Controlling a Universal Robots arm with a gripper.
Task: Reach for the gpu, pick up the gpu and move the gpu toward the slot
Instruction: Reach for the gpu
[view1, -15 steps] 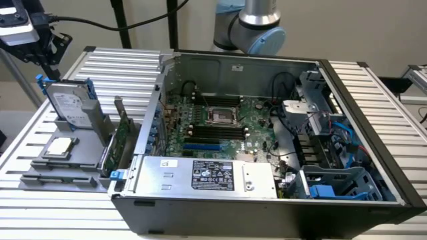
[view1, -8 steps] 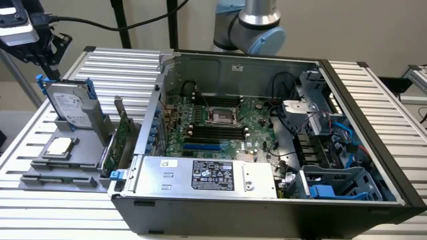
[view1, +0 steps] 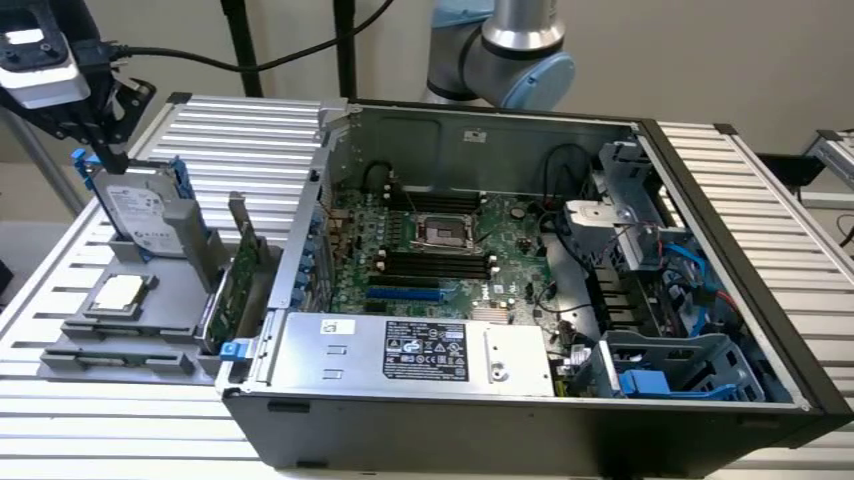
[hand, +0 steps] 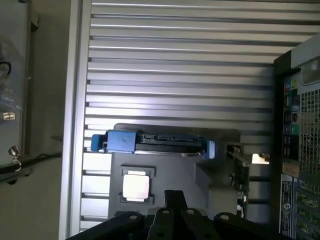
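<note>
An open computer case lies on a slatted metal table. On the exterior view's left a grey holder carries spare parts. The gpu stands on edge in that holder, just beside the case wall, with nothing gripping it. The gripper hovers directly over the upright hard drive, near its blue tab and apart from the card; whether it is open or closed cannot be told. A small square chip lies flat nearby. The work appears to be at the reaching step (nothing is lifted yet). Completing the reach likely calls for crossing toward the case and lining up with the card's thin upper edge.
</note>
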